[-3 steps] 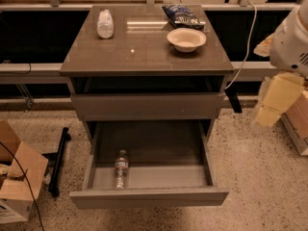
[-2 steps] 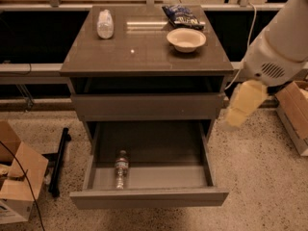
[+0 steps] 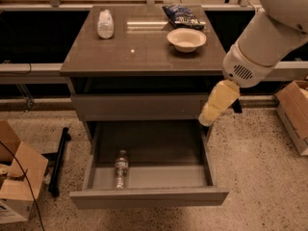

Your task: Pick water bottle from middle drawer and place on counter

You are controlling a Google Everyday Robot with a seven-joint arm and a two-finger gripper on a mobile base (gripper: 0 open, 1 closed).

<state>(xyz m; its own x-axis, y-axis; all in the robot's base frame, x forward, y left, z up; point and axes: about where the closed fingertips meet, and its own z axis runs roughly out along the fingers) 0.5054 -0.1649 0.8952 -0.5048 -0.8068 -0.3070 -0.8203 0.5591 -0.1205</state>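
The water bottle (image 3: 120, 169) lies on its side in the open middle drawer (image 3: 150, 197), at the left of the drawer's pale floor, cap pointing to the back. The counter (image 3: 144, 52) is the glossy top of the cabinet above it. My gripper (image 3: 210, 116) hangs from the white arm that comes in from the upper right. It is over the drawer's right back corner, level with the closed drawer front above. It is well to the right of the bottle and holds nothing that I can see.
On the counter stand a fatter whitish bottle (image 3: 105, 24), a white bowl (image 3: 186, 39) and a blue snack bag (image 3: 182, 15). Cardboard boxes sit on the floor at left (image 3: 17, 186) and right (image 3: 294, 114). A black bar (image 3: 58, 160) lies left of the cabinet.
My arm and gripper have swung left from beside the cabinet to above the open drawer's right back corner. The bottle has not moved.
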